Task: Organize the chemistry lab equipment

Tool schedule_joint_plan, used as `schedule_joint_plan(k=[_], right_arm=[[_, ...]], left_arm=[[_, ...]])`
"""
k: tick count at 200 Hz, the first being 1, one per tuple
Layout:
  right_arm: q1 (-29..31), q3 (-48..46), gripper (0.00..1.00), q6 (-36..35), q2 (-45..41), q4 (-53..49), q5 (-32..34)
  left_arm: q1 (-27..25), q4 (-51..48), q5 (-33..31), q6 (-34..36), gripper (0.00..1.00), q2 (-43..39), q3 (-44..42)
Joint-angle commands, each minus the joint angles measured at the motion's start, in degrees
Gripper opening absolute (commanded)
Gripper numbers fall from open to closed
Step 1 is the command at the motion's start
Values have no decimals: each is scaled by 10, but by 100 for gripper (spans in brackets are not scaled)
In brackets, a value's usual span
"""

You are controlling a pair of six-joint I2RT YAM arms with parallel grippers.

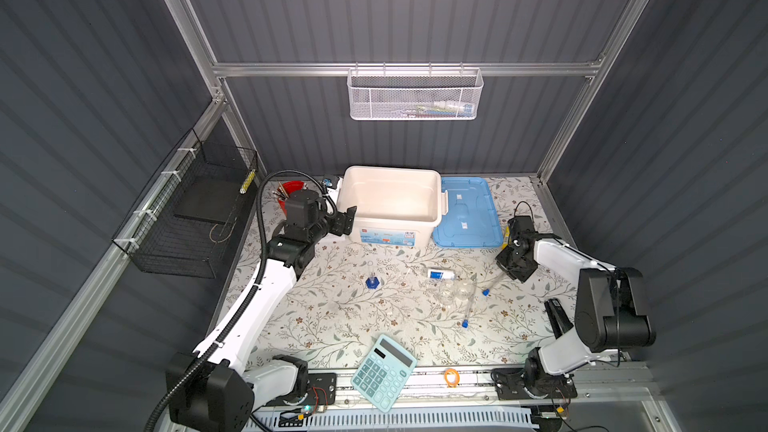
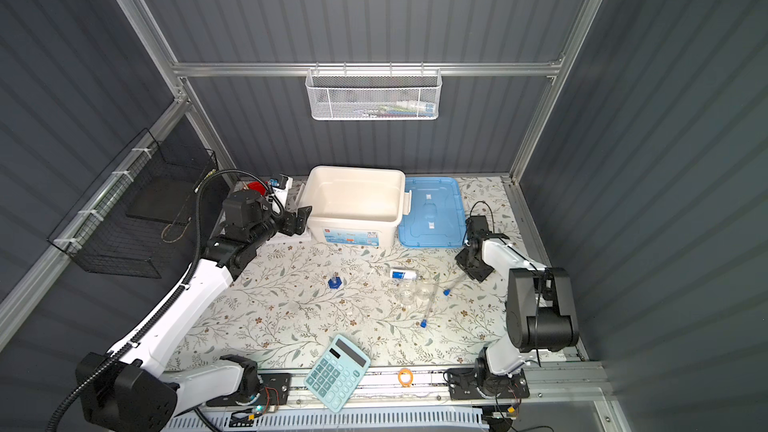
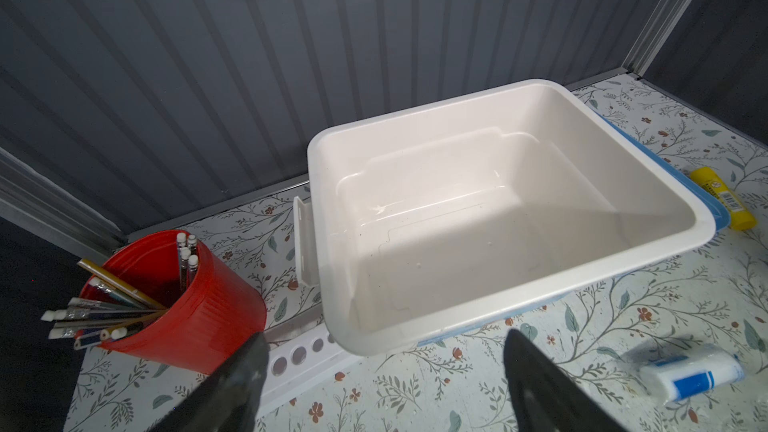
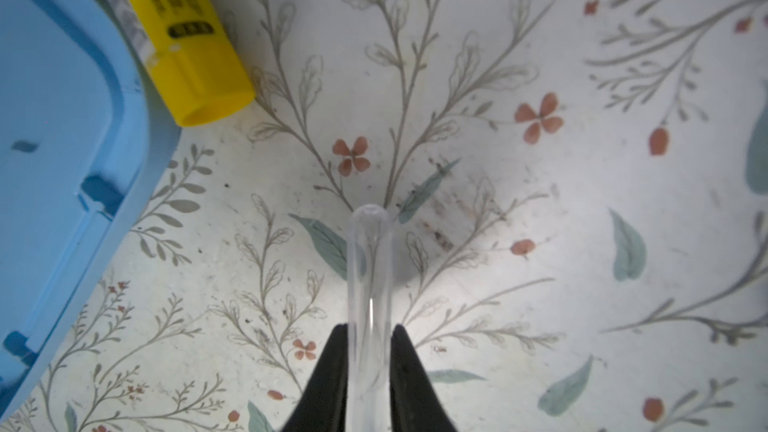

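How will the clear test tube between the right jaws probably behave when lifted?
The test tube is smooth, round and clear, so it may slip between the jaws. Held near its rounded end, the far blue cap may droop. Released, it would likely roll.

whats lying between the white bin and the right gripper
The blue lid lies flat between the white bin and the right gripper, which is shut on a test tube. A yellow stick sits by the lid's edge. Seen in both top views.

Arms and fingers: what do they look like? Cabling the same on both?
Left arm and right arm: white shells, black joint housings. Left carries a black corrugated conduit; right only a thin black cable. Fingers are black, tapering wedges.
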Motion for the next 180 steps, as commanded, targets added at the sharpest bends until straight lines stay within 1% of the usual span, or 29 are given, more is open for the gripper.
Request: schedule_joint_plan(k=[1,33,40,60,72,86,104,117,142,155,163,180], right_arm=[[-1,18,23,-7,20,-2,-10],[-4,7,23,-7,23,1,-9],[-4,7,25,-9,21,1,-8],[-5,11,33,-21,16,-6,-11],[-4,25,37,-43,11,-24,-7],[-4,51,41,-85,4,-57,0],[-4,92,44,-166,-12,-100,11],[-4,121,45,-209,-20,-129,19],[0,170,44,-321,-37,-161,-5],[10,182,44,-409,-52,-169,-36],[19,184,44,-461,-59,-176,-42],[56,155,40,-583,-84,-161,12]], left_arm=[[-3,-4,-1,4,88,-12,0],[-2,-8,-5,7,88,-18,-2],[-3,-8,-5,8,88,-19,-2],[-3,-7,-3,8,89,-19,-2],[-3,-8,-2,8,88,-18,-2],[-2,-10,-3,9,88,-19,-1],[-3,-9,-4,11,88,-23,-2],[-3,-8,-6,13,88,-24,-3],[-3,-6,-3,12,89,-22,-5],[-3,-6,-1,12,88,-22,-6],[-3,-6,0,14,89,-22,-7],[-3,-5,1,18,89,-24,-12]])
